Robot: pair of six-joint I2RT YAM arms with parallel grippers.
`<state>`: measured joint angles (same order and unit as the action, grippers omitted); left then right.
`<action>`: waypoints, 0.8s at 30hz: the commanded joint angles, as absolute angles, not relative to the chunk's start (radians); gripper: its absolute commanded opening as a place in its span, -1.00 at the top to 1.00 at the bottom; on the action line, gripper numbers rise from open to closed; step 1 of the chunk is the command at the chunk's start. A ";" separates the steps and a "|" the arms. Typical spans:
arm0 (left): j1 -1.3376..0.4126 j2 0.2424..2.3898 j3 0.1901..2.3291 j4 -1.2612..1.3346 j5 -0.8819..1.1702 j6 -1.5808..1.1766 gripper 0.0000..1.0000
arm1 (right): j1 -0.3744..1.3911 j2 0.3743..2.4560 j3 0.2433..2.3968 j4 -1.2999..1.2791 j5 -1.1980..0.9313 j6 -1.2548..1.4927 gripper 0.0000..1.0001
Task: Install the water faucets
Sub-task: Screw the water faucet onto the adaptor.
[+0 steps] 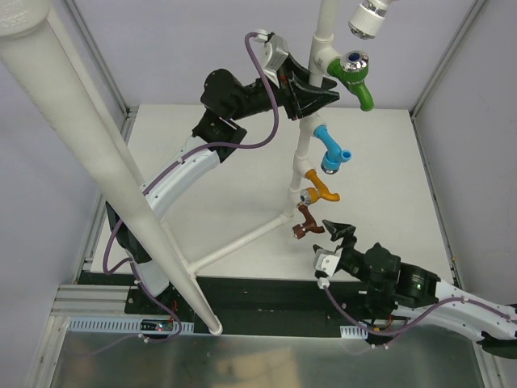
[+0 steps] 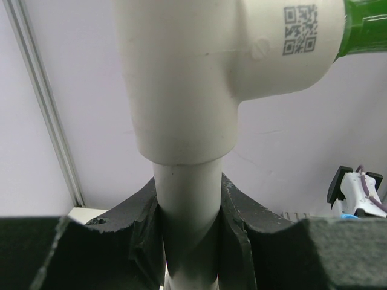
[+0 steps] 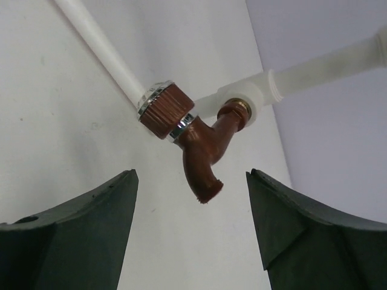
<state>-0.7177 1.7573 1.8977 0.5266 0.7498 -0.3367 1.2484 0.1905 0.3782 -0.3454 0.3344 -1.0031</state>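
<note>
your left gripper (image 2: 187, 244) is pinching the white upright pipe (image 2: 184, 193) just under the tee fitting (image 2: 181, 78) that carries the green faucet (image 1: 360, 79). your right gripper (image 3: 190, 199) stands spread, touching nothing, with the brown faucet (image 3: 202, 151) just ahead, seated in a lower fitting (image 3: 251, 103).

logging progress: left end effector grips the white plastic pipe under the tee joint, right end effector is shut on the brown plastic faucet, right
Not quite. The right end effector is open: in the right wrist view the small brown plastic faucet sits untouched just ahead of its jaws. The left end effector does grip the white plastic pipe under the tee joint.
</note>
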 commanded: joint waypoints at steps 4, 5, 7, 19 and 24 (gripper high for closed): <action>-0.706 1.674 1.865 0.597 0.850 -0.293 1.00 | 1.264 0.313 0.293 -0.014 0.351 -1.457 -0.58; -0.706 1.671 1.862 0.597 0.850 -0.291 1.00 | 1.262 0.328 0.296 -0.006 0.348 -1.465 -0.59; -0.706 1.667 1.858 0.598 0.851 -0.291 1.00 | 1.264 0.372 0.305 -0.008 0.365 -1.476 -0.57; -0.700 1.655 1.809 0.673 0.851 -0.327 1.00 | 1.278 0.587 0.276 0.247 0.482 -1.313 0.21; -0.699 1.657 1.802 0.692 0.853 -0.334 1.00 | 1.296 0.643 0.245 0.451 0.544 -1.021 0.67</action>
